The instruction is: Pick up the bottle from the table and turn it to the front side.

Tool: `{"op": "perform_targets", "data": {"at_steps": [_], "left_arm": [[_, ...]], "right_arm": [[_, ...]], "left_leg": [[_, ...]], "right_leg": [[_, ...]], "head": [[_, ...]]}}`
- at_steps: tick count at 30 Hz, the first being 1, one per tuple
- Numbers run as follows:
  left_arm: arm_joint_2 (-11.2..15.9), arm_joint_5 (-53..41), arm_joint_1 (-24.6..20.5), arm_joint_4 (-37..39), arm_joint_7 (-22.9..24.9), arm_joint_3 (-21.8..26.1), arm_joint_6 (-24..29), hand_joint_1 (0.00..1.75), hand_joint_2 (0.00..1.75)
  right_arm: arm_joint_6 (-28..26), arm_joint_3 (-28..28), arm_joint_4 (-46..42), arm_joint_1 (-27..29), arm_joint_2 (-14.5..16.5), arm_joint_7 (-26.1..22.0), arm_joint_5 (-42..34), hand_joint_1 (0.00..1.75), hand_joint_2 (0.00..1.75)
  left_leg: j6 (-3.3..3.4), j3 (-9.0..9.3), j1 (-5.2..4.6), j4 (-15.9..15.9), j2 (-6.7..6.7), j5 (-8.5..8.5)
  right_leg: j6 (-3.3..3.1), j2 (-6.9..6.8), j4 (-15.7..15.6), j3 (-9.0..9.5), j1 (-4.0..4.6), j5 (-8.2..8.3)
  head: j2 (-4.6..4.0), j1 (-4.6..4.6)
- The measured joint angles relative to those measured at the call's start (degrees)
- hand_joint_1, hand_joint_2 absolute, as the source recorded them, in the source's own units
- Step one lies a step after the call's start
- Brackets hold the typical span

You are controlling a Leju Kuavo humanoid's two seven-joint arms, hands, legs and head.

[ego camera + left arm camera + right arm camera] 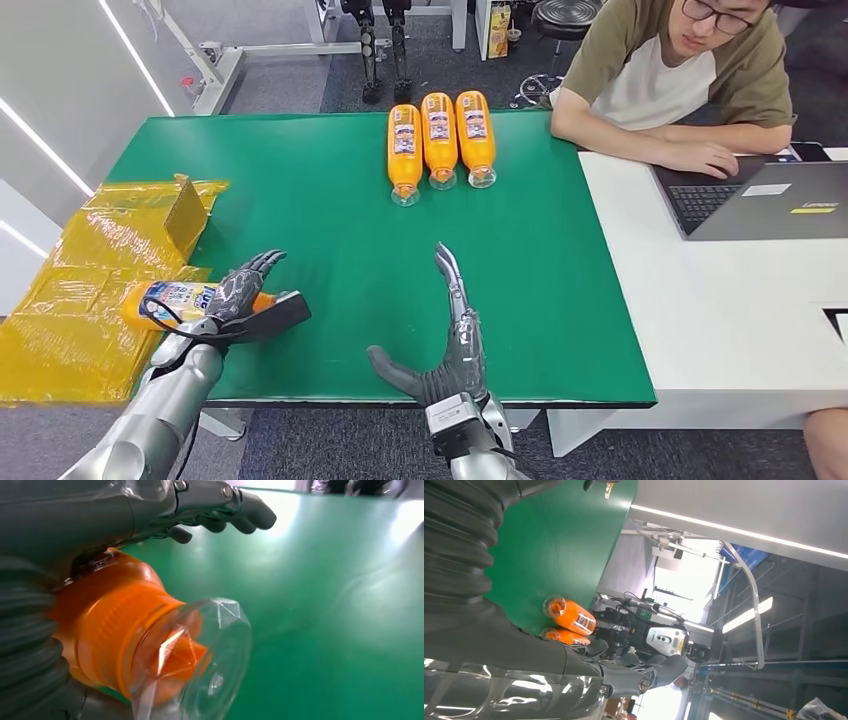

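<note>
Count from my head view: four orange bottles in all. Three lie in a row (440,140) at the table's far edge; one bottle (170,300) is beside my left hand (238,295). One laptop (765,200). One person (680,80).

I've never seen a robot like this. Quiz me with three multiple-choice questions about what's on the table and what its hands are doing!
1. Where does the row of orange bottles lie?
A. far edge of the green table
B. on the white desk
C. on the yellow plastic sheet

2. How many bottles are in that row?
A. two
B. three
C. five

3. What is the left hand doing?
A. closed in a fist
B. pressing the laptop
C. held open beside an orange bottle

Answers:
1 A, the row lies near the table's far edge.
2 B, three lie side by side.
3 C, its fingers are open and straight beside a bottle lying sideways, while the right hand is open with nothing in it.
</note>
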Motion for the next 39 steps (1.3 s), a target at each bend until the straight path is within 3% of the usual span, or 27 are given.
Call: {"op": "perform_targets", "data": {"at_steps": [4,15,22,28,31,39], "left_arm": [[0.46,1.73,-1.31,-0.19,-3.07,1.93,-3.94,0.0,1.75],[0.57,2.44,-1.88,-0.32,-4.43,3.58,-5.48,0.0,1.75],[0.89,4.87,-3.95,-0.73,-10.51,4.35,-11.93,0.0,1.75],[0.25,5.45,-5.15,-0.85,-12.58,4.35,-14.72,0.0,1.75],[0.0,5.62,-5.83,-0.95,-12.86,4.33,-14.4,0.0,1.75],[-0.94,7.73,-7.85,-2.21,-12.39,3.34,-6.85,0.0,1.75]], "right_arm": [[-0.49,-0.04,0.27,-0.15,0.01,0.0,-0.32,0.0,1.75],[-0.65,-0.09,0.32,-0.24,0.01,0.0,-0.35,0.0,1.75],[-1.1,-0.27,0.76,-0.22,-0.01,0.0,-0.52,0.0,1.75],[-1.72,-0.3,0.95,-0.15,0.02,0.0,-0.41,0.0,1.75],[-2.28,-0.36,0.98,0.12,0.05,-0.01,-0.07,0.0,1.75],[-2.7,-1.05,0.73,1.77,0.52,-0.01,1.72,0.0,1.75]], "left_leg": [[-0.1,0.06,0.01,-0.11,-0.28,0.22],[-0.35,0.11,0.02,-0.15,-0.27,0.39],[-0.4,0.03,0.04,-0.15,-0.26,0.43],[-0.42,-0.32,0.07,-0.09,-0.05,0.49],[-0.42,-0.39,0.07,-0.08,-0.03,0.48],[-0.41,-0.65,0.08,-0.08,0.0,0.47]], "right_leg": [[-0.06,-0.21,0.04,0.06,0.0,0.04],[-0.21,-0.2,0.12,-0.03,0.01,0.09],[-0.28,-0.2,0.12,-0.13,0.03,0.12],[-0.31,-0.02,0.12,-0.51,0.06,0.3],[-0.33,0.0,0.1,-0.6,0.06,0.31],[-0.32,0.03,0.09,-0.86,0.06,0.3]], "head": [[-0.01,0.01],[-0.01,0.01],[0.0,0.01],[0.0,0.01],[-0.01,0.01],[0.0,0.01]]}}
